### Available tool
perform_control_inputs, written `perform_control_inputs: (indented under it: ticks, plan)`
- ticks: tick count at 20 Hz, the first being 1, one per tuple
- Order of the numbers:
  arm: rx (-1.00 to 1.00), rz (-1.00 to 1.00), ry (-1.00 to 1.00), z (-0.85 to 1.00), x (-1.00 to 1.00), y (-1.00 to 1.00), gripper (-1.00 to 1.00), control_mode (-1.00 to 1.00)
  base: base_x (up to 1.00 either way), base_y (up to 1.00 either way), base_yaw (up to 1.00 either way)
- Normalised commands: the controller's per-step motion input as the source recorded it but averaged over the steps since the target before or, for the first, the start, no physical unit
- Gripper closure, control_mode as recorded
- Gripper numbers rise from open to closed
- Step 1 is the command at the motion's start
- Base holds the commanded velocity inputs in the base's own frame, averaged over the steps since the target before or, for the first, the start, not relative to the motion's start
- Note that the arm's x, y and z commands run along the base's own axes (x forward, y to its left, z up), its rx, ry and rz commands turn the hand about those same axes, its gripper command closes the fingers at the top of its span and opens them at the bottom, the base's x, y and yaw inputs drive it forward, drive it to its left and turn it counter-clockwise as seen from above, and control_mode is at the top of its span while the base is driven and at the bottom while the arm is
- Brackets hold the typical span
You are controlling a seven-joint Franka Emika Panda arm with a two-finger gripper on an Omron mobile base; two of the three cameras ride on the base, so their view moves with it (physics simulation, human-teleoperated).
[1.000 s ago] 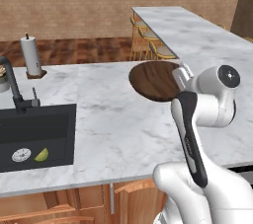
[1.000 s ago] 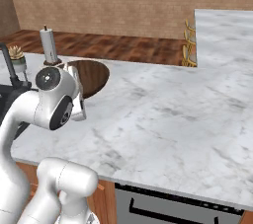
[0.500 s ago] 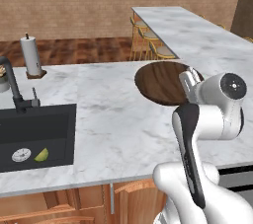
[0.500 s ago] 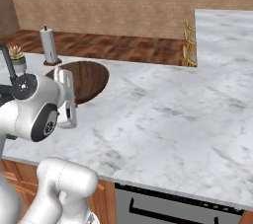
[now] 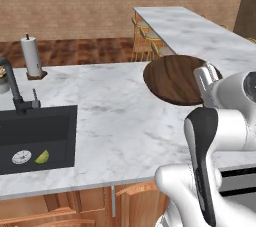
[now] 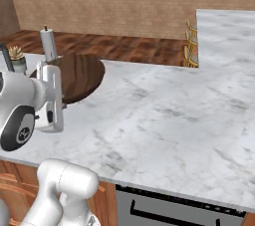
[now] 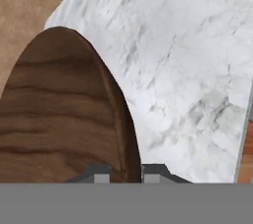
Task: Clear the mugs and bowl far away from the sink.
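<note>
The bowl (image 5: 174,79), wide, round and dark wood-grained, hangs just above the marble counter (image 5: 115,121), right of the sink (image 5: 35,131). My gripper (image 7: 126,172) is shut on its rim, one fingertip on each side of the edge. The bowl (image 7: 59,119) is at the left of the hand view, with the counter (image 7: 188,70) to the right of it. In the right base view the bowl (image 6: 79,73) sits just beyond my hand. A small bright green thing (image 5: 42,157) lies in the basin by the drain; it looks like a lime wedge, not a mug.
A black faucet (image 5: 12,88) stands behind the sink. A paper towel roll (image 5: 31,57) stands at the counter's far edge, with a small potted plant (image 6: 16,53) near it. A second counter (image 5: 190,26) with stools (image 5: 145,38) runs off to the right.
The arm has swung to the right and nearer the base, carrying the bowl farther from the sink. The grip on the rim is unchanged.
</note>
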Motion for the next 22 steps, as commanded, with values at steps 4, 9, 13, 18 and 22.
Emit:
perform_control_inputs:
  ticks: [4,9,13,18,22]
  plan:
    - [0.00,0.00,-0.02,0.13,-0.14,0.00,1.00,1.00,-0.39,0.00,0.04]
    - [0.00,0.00,0.00,0.00,0.00,0.00,1.00,1.00,-0.62,0.47,0.37]
    - [0.00,0.00,0.00,0.00,0.00,0.00,1.00,1.00,0.00,0.82,0.67]
    - [0.00,0.00,0.00,0.00,0.00,0.00,1.00,1.00,0.00,0.84,0.74]
    - [0.00,0.00,0.00,0.00,0.00,0.00,1.00,1.00,0.00,0.81,0.79]
